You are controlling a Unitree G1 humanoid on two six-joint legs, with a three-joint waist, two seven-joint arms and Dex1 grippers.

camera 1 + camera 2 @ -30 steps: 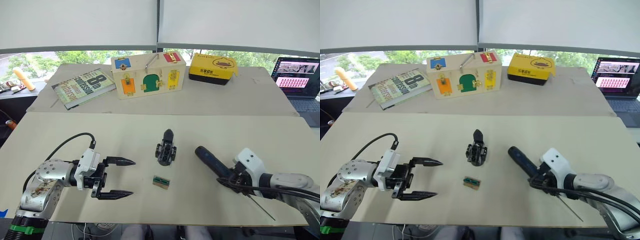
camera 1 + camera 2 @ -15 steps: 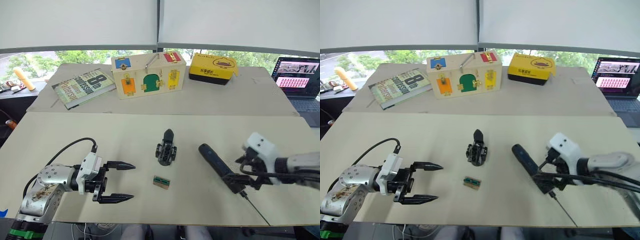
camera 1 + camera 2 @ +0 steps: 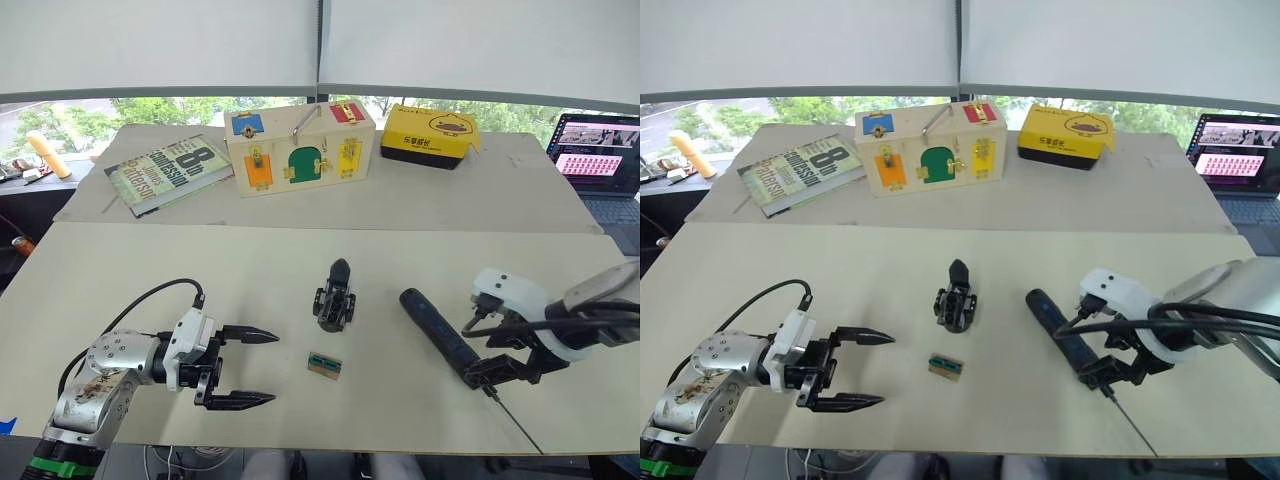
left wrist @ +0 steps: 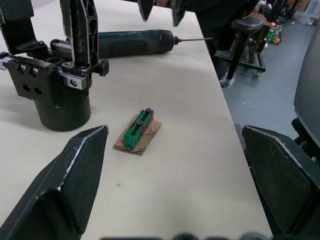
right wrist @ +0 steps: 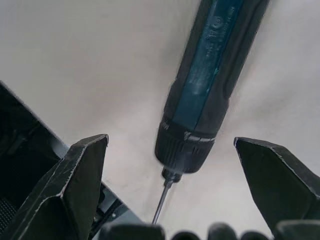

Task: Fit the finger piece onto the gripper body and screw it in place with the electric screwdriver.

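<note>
The gripper body (image 3: 335,298) stands upright mid-table, a black block on a round base with one pointed finger rising from it. A separate finger piece is out of view. The electric screwdriver (image 3: 435,328) lies flat on the table to its right, its thin bit pointing toward the front edge. My right gripper (image 3: 497,368) is open and straddles the screwdriver's (image 5: 200,90) bit end, with its fingers apart on either side. My left gripper (image 3: 272,368) hovers open low over the table, left of the gripper body (image 4: 55,85), with nothing between its fingers.
A small green-and-tan block (image 3: 323,365) lies in front of the gripper body. On the rear table sit a book (image 3: 165,172), a wooden lock box (image 3: 300,150) and a yellow case (image 3: 432,135). A laptop (image 3: 595,150) stands far right. The table's front edge (image 3: 400,448) is close.
My right wrist has swung round and slid along the screwdriver toward its bit end. The screwdriver still lies on the table. My left gripper has edged slightly right.
</note>
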